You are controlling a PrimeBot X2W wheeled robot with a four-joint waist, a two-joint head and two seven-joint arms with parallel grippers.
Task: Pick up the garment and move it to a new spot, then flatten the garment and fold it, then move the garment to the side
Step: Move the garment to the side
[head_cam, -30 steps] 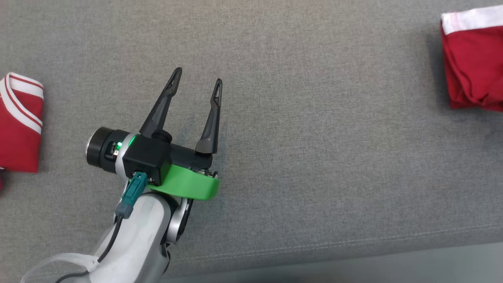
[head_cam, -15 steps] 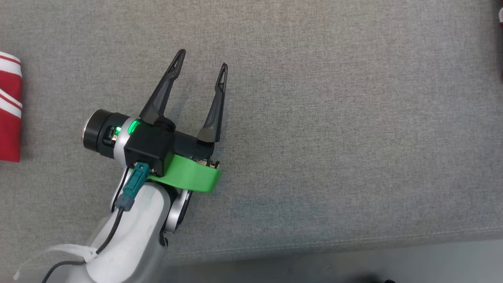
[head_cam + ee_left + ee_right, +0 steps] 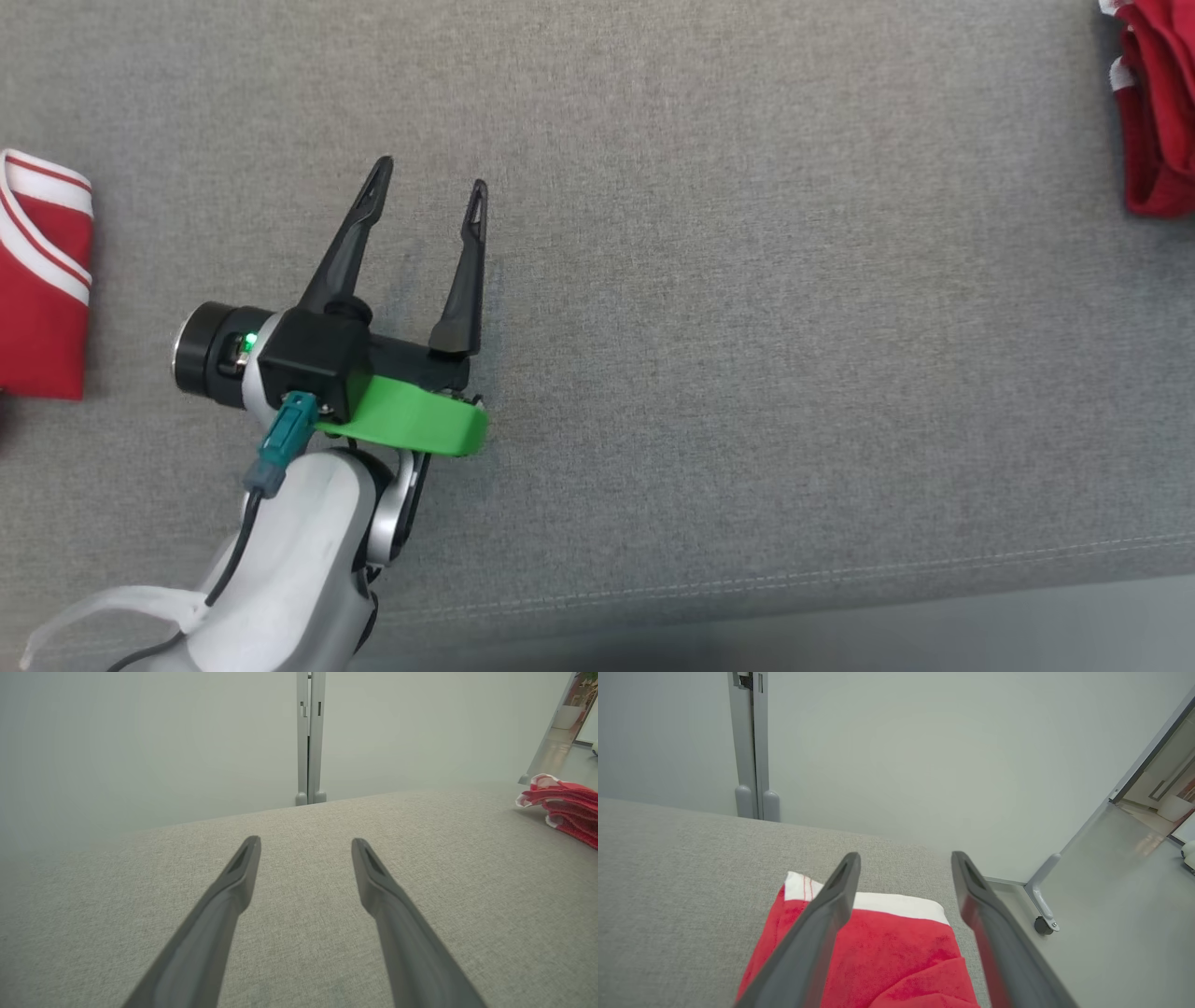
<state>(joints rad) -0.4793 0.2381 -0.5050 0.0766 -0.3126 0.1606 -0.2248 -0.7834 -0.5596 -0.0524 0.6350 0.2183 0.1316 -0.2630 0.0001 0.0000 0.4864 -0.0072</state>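
A red garment [image 3: 1158, 121] with white trim lies bunched at the far right edge of the grey padded surface [image 3: 747, 327]. In the right wrist view it [image 3: 896, 952] spreads under my right gripper [image 3: 906, 856], which is open just above it, white band toward the fingertips. It appears again as a low red heap [image 3: 567, 807] at the right of the left wrist view. My left gripper [image 3: 431, 174] hovers open over bare grey fabric left of centre, nothing between its fingers [image 3: 306, 841].
Another folded red piece with white stripes [image 3: 42, 299] lies at the left edge. The surface's front seam [image 3: 840, 569] runs along the bottom. Past the right end is floor [image 3: 1111, 905] with a castered frame leg [image 3: 1045, 924]. A pale partition with a post [image 3: 308, 737] stands behind.
The head camera has swung, shifting the whole picture. The right jaws have gone from shut to open over the red garment. The left gripper has stayed open.
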